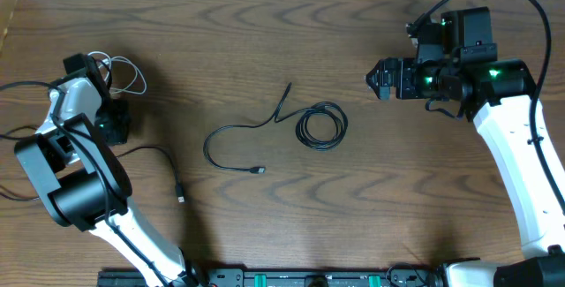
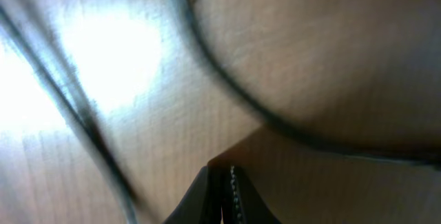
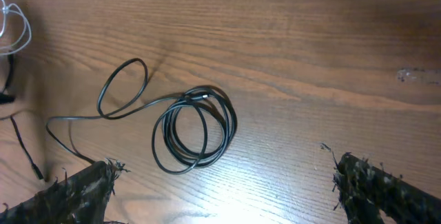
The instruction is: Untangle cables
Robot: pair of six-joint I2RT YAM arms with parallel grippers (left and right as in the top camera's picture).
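Note:
A black cable (image 1: 320, 126) lies mid-table, coiled at its right end, with a tail curving left to a plug (image 1: 258, 171); it also shows in the right wrist view (image 3: 193, 138). A second black cable (image 1: 168, 159) runs from under my left arm to a plug near the front. A thin white cable (image 1: 125, 72) is looped at the far left, beside my left gripper (image 1: 115, 126). My left gripper (image 2: 224, 196) is shut, low over the wood, with blurred dark cable strands (image 2: 227, 86) just ahead. My right gripper (image 1: 380, 81) is open and empty (image 3: 231, 196), right of the coil.
The table is brown wood (image 1: 265, 31). A black rail (image 1: 309, 278) runs along the front edge. Thick black robot cables hang off both arms, one arcing at the far right (image 1: 530, 9).

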